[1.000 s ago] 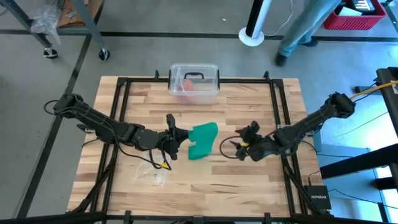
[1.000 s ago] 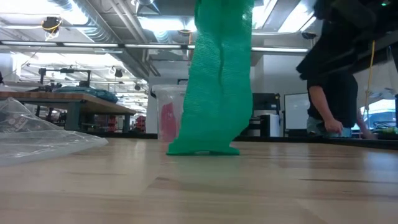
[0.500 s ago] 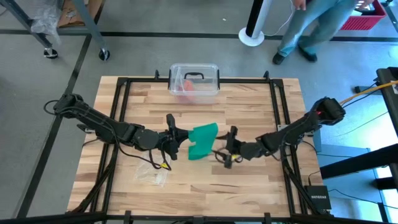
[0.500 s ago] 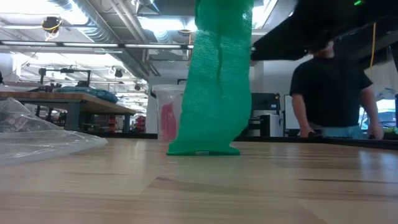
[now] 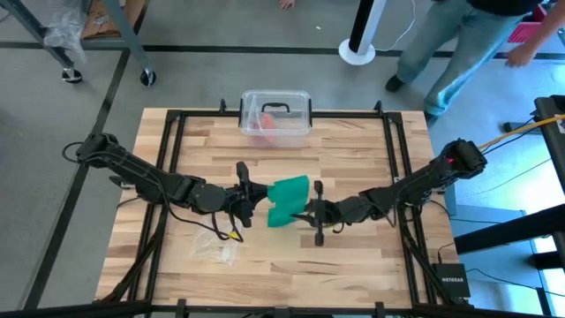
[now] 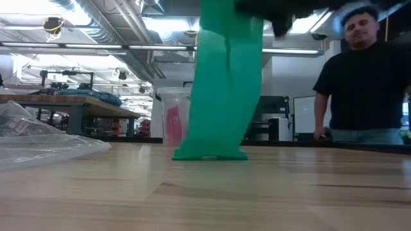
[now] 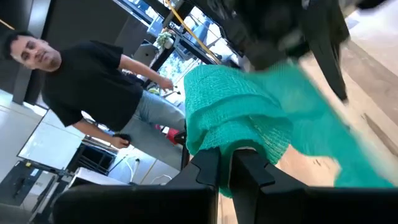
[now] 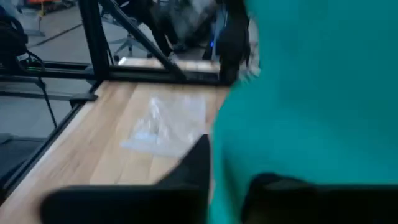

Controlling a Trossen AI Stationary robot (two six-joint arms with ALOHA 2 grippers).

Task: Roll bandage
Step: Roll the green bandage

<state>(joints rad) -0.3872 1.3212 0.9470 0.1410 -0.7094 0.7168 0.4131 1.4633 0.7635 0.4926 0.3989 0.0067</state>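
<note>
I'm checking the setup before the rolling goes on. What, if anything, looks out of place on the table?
Only the clear plastic wrapper, lying crumpled and loose on the wood near the left arm, away from the clear box. The bandage hangs unrolled from the left gripper, lower end on the table.

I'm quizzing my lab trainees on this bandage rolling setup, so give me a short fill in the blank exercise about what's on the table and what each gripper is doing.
1. The left gripper is shut on the ____ bandage.
2. The right gripper meets the bandage from the side ____ the left gripper.
3. The clear plastic box at the table's far edge has a ____ handle.
4. The crumpled plastic wrapper lies on the table nearest the ____ arm.

Missing words: green; opposite; black; left
</note>
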